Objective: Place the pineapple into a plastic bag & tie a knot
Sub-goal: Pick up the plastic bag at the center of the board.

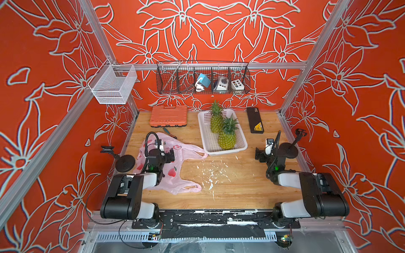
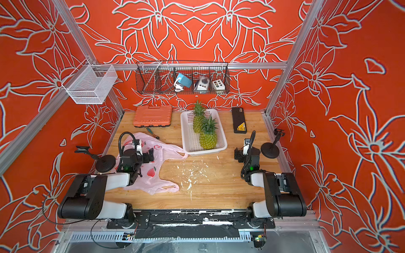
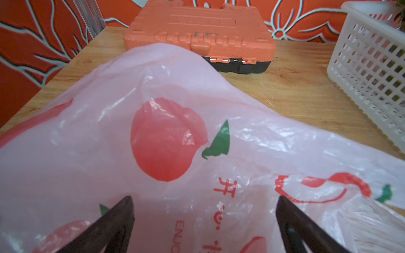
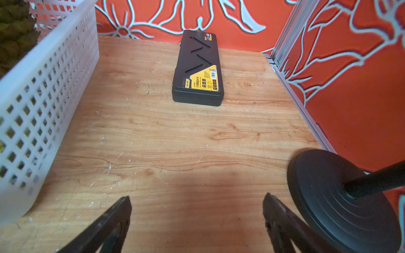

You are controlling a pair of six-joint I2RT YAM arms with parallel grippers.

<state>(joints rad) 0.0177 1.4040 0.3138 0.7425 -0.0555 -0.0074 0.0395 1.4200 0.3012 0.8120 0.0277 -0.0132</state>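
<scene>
In the lower left of both top views, the left pincer (image 3: 203, 200) is hovering just over the plastic bag (image 1: 173, 173), its jaws standing wide apart and gripping nothing. The bag is lying crumpled and mostly flat on the surface (image 1: 236, 181), with its mouth looking collapsed and its two handles trailing toward the middle of the frame, no knot made. The film is looking thin and slippery. A pinch from above is likely catching both layers at once, sealing the mouth, or dragging the whole bag along the wood.

At the centre, the nearer pineapple (image 1: 227, 140) and the farther pineapple (image 1: 216, 121) are standing close together in the white basket (image 1: 201, 129), which is sitting just beside the bag's upper handle. Lifting one fruit is risking toppling the other or shifting the light basket, and the stiff crown leaves are threatening to tear the film on entry.

At the right of the frame, the right pincer (image 4: 197, 198) is hanging over bare wood, jaws spread and empty. The black stand base (image 4: 328, 197) is sitting just beside it, so an outward swing is risking a knock.
</scene>
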